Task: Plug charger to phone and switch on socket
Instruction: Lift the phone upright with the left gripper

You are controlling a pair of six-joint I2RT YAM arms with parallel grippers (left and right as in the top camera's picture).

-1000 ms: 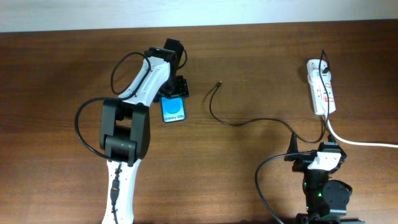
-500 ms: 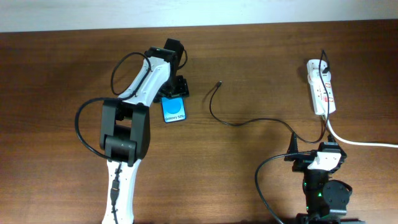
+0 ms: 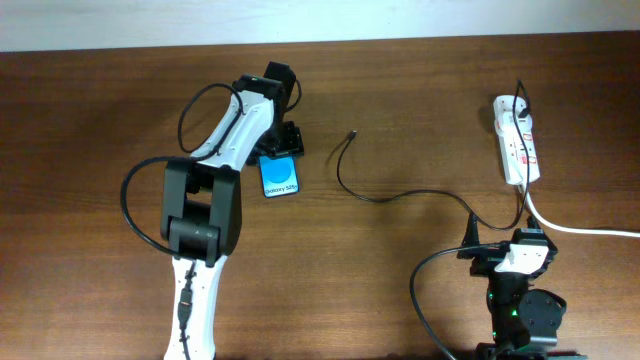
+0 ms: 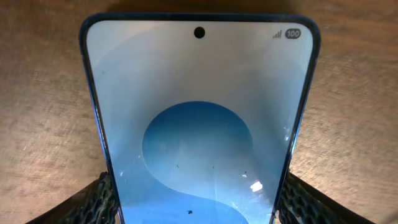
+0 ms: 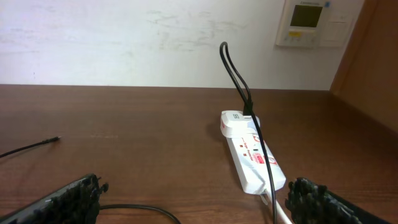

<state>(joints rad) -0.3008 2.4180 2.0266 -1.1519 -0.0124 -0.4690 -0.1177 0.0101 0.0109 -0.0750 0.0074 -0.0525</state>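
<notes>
The phone lies face up on the table, with a blue screen and black text. My left gripper is at its far end. In the left wrist view both fingers of the left gripper press the long edges of the phone. The charger, a thin black cable, runs from the socket across the table. Its free plug lies bare, right of the phone. My right gripper is open and empty near the front edge. In the right wrist view the gripper faces the socket.
A thick white cord leaves the socket toward the right edge. The charger's black cable loops up above the socket's far end. The charger's black cable curves on the table between the right fingers.
</notes>
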